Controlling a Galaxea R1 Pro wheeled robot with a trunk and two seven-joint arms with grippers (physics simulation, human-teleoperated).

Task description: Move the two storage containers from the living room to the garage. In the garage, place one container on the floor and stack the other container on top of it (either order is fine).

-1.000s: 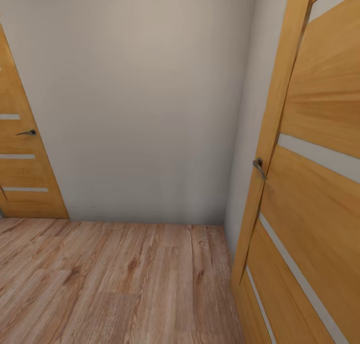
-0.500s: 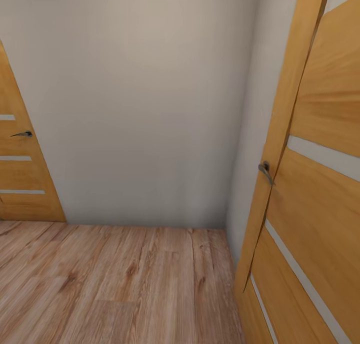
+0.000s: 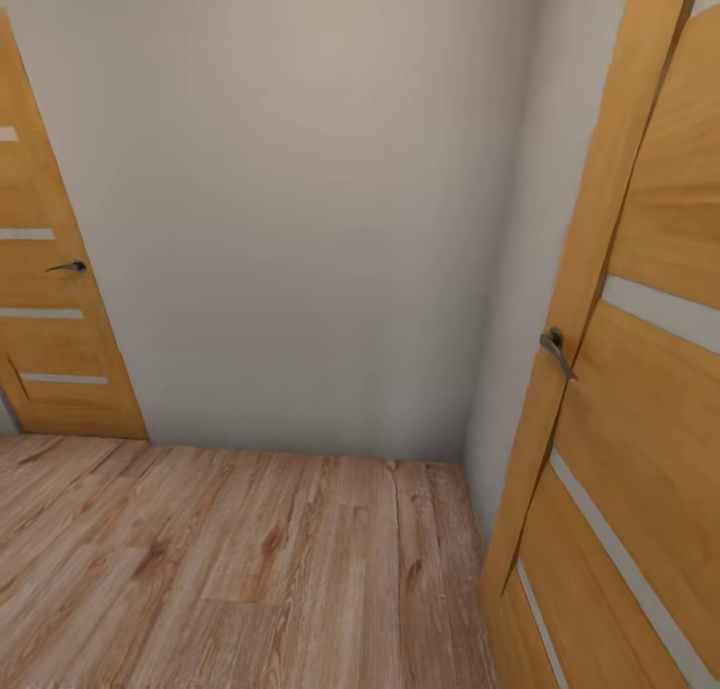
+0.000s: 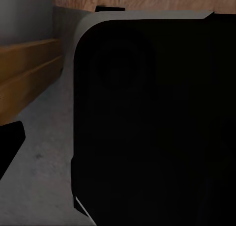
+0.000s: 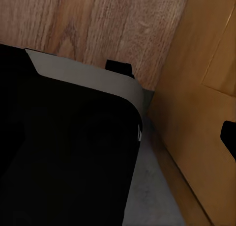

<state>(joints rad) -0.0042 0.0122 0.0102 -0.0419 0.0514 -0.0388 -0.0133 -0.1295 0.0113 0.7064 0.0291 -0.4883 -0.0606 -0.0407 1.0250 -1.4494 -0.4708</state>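
Note:
The two storage containers are out of view. I face a corner of pale wall (image 3: pixel 300 219) over light wood-plank flooring (image 3: pixel 250 569). In the left wrist view one black fingertip (image 4: pixel 10 140) shows at the frame's edge beside my dark body (image 4: pixel 147 123). The right wrist view likewise has one black fingertip (image 5: pixel 229 137) at the edge, near my dark body (image 5: pixel 64 152) and a wooden door (image 5: pixel 196 88). Nothing shows between the fingers, and I cannot judge how wide either gripper stands.
A wooden door (image 3: pixel 50 349) with a metal handle (image 3: pixel 68 266) stands at the far left. A second wooden door (image 3: pixel 640 419) with pale stripes and a handle (image 3: pixel 555 351) stands close at my right. Wood floor stretches ahead to the wall.
The whole head view has shifted: the wall and the right door are nearer, and both doors now sit further right in the picture, so the camera has moved forward and turned left.

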